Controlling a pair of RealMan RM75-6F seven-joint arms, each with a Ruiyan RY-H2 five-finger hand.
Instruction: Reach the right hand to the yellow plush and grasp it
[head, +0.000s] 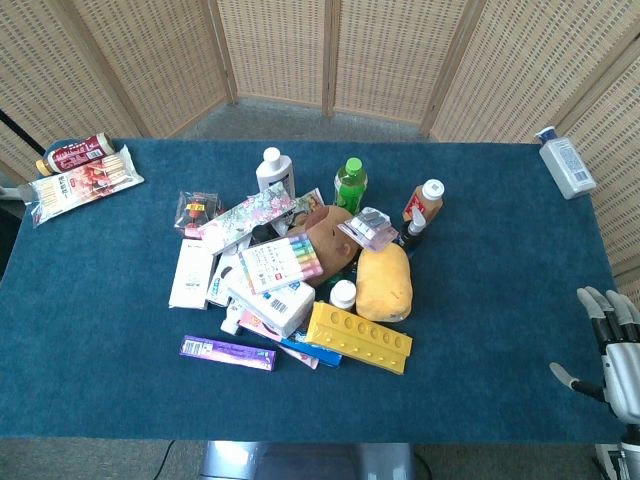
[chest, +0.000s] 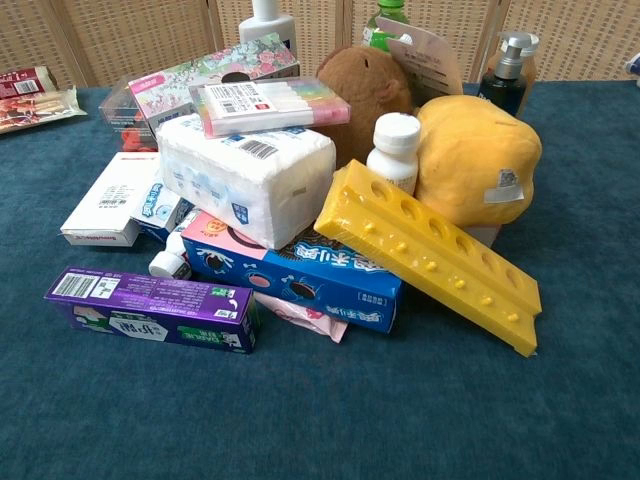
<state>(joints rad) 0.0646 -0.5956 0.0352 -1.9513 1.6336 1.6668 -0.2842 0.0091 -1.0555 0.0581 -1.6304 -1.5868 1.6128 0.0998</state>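
The yellow plush (head: 384, 283) lies at the right side of the pile in the middle of the blue table; in the chest view the yellow plush (chest: 475, 160) bulges behind a yellow tray, with a white tag on its side. My right hand (head: 612, 342) hovers at the table's near right corner, far to the right of the plush, fingers spread and holding nothing. It does not show in the chest view. My left hand appears in neither view.
A yellow moulded tray (head: 359, 337) lies in front of the plush, a small white bottle (head: 343, 293) and a brown plush (head: 325, 245) to its left. Bottles (head: 350, 184) stand behind. Boxes, tissues (chest: 245, 175) and a purple box (chest: 150, 309) fill the pile's left. A pump bottle (head: 565, 164) lies far right.
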